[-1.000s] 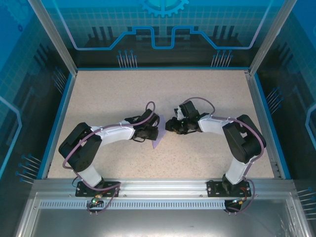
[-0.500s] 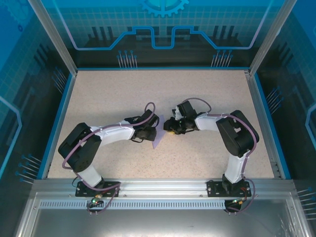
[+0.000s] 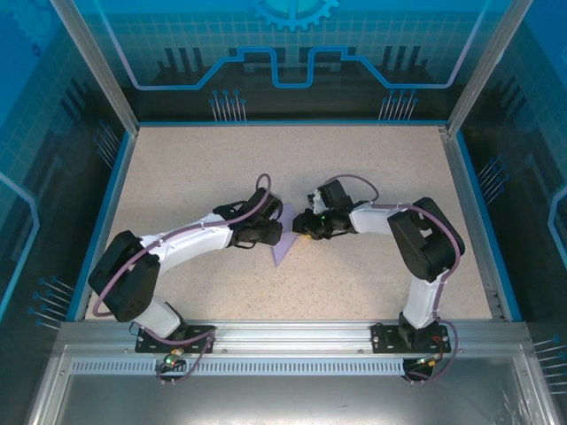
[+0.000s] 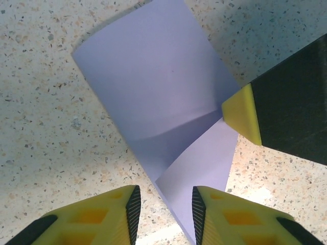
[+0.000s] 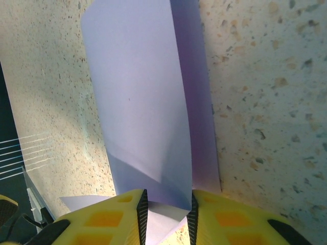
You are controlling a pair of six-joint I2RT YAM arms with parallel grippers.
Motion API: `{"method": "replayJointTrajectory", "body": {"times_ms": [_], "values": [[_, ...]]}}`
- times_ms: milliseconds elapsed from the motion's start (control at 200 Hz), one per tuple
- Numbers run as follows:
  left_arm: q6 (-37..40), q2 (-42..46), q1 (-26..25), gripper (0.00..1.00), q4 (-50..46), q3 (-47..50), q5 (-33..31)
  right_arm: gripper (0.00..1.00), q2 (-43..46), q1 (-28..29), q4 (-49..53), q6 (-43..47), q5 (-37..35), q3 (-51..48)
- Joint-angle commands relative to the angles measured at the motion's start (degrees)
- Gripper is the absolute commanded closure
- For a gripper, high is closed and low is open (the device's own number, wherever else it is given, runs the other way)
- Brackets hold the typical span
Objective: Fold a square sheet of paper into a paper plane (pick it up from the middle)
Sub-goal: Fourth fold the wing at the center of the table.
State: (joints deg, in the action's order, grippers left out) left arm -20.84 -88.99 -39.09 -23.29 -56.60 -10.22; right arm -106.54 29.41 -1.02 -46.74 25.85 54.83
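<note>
Holding my right gripper open around the folded square sheet of paper (image 5: 148, 117) at its near edge, I am hovering my left gripper (image 4: 163, 209), fingers narrowly parted, over its point on the table (image 3: 195, 168).

A speckled beige table (image 3: 221, 168) sits inside blue patterned walls (image 3: 292, 44).

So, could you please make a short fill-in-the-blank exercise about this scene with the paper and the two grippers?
1. The colour of the folded paper is ____.
2. In the right wrist view, the paper's near edge sits ____ the right gripper's two fingers.
3. The fingertips of the left gripper are coloured ____.
4. The paper lies on a speckled ____.

Missing words: lavender-purple; between; yellow; table
</note>
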Motion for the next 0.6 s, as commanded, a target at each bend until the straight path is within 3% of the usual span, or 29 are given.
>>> {"method": "replayJointTrajectory", "body": {"times_ms": [0,145,595], "values": [[0.0,-1.4,0.5,0.65,-1.6,-1.3,2.1,0.73,0.7,0.6,-0.5,-0.9,1.3,0.1],[-0.1,-2.7,0.5,0.69,-0.1,-0.5,4.3,0.74,1.0,0.9,-1.1,-1.2,1.1,-0.3],[0.9,-7.8,0.6,0.8,2.4,2.2,2.0,0.71,1.0,1.6,-2.6,-0.8,2.2,-1.2]]}}
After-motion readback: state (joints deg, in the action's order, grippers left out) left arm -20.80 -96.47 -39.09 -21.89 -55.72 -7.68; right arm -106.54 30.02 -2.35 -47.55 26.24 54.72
